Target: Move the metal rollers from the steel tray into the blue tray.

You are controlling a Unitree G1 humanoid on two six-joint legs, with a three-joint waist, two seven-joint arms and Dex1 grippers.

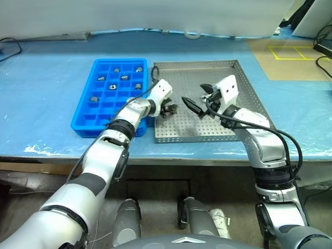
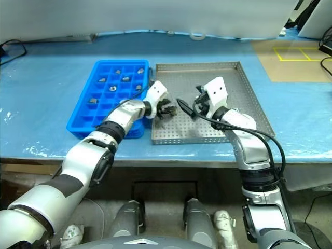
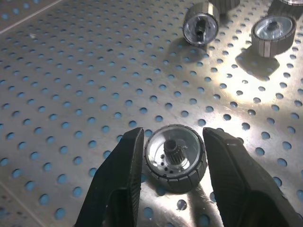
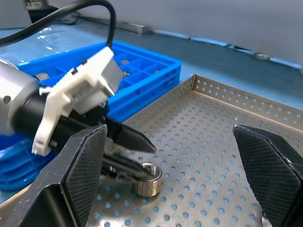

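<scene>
Left end effector: part shut and holding nothing, its black fingers just above one roller; low over the steel tray's near left part, just beside the wall facing the blue tray.
Roller near the left fingertips: lying with open face and small toothed hub toward the wrist camera; resting on the perforated floor.
Right end effector: released, fingers spread wide and holding nothing; hovering above the middle of the steel tray, pointing toward the left end effector and close to it.
Steel tray: on the blue-covered worktop, right of the blue tray and just beside it.
Loose rollers: at least two more on the steel tray floor beyond that one, near each other, apart from the left fingers.
Blue tray: grid of square compartments; several small grey pieces sitting one per cell, mostly in the far half, near cells bare.
Worktop: a tape ring by the far edge; yellow tape marking at the far right corner.
</scene>
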